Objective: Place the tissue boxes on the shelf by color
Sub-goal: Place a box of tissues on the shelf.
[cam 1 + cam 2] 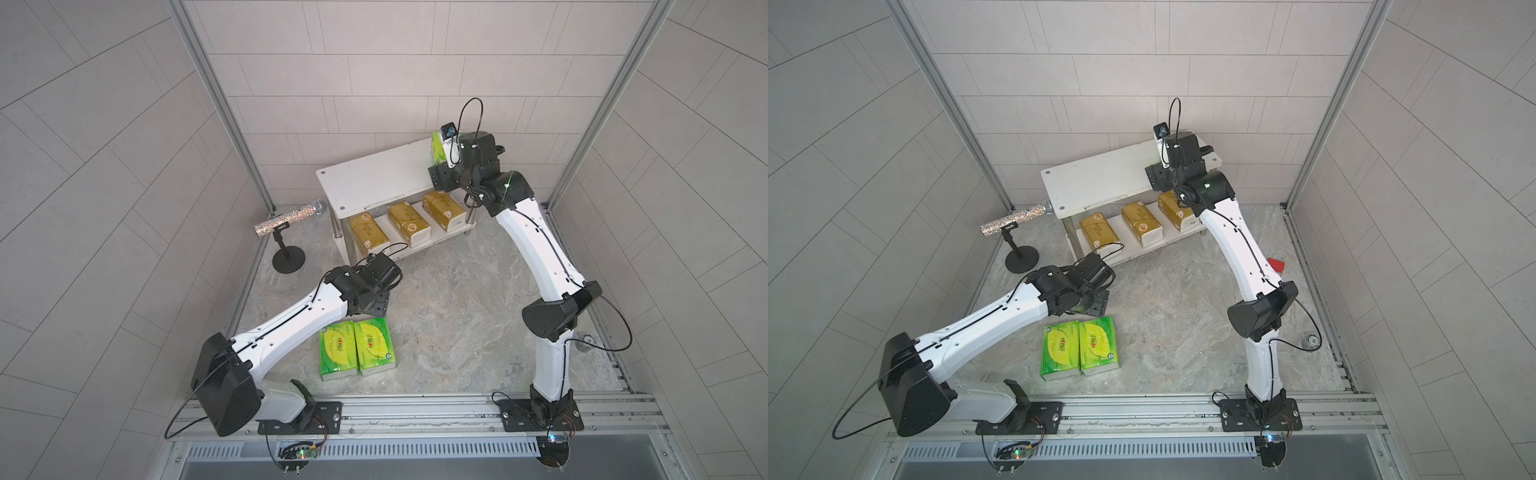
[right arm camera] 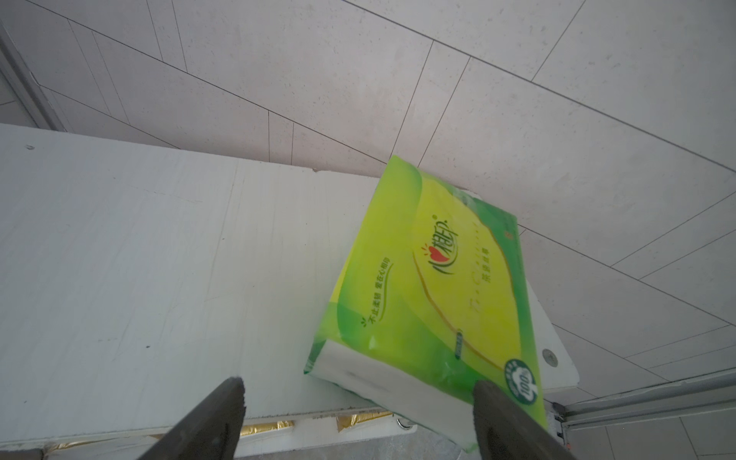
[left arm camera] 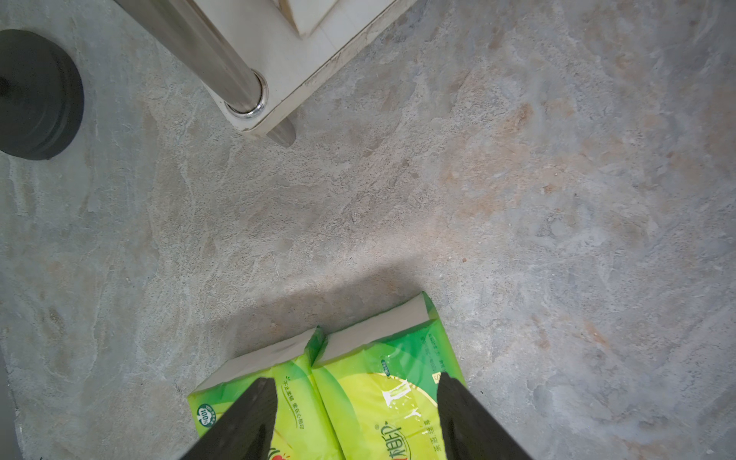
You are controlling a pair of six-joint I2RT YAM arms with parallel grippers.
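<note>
On shelf: three gold tissue packs below, one green pack atop; two green packs remain, six o'clock; left pincer, right pincer spread, empty.

shelf: top board has one green pack at one end, lower board three gold packs in a row. floor has two more green packs touching side by side, plus the mic stand

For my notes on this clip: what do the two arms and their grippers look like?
Both arms, left arm and right arm, have smooth white link shells with bulky black joint housings. Thin black cables run along them and loop free. The left gripper and right gripper each end in two flat dark fingers.
</note>
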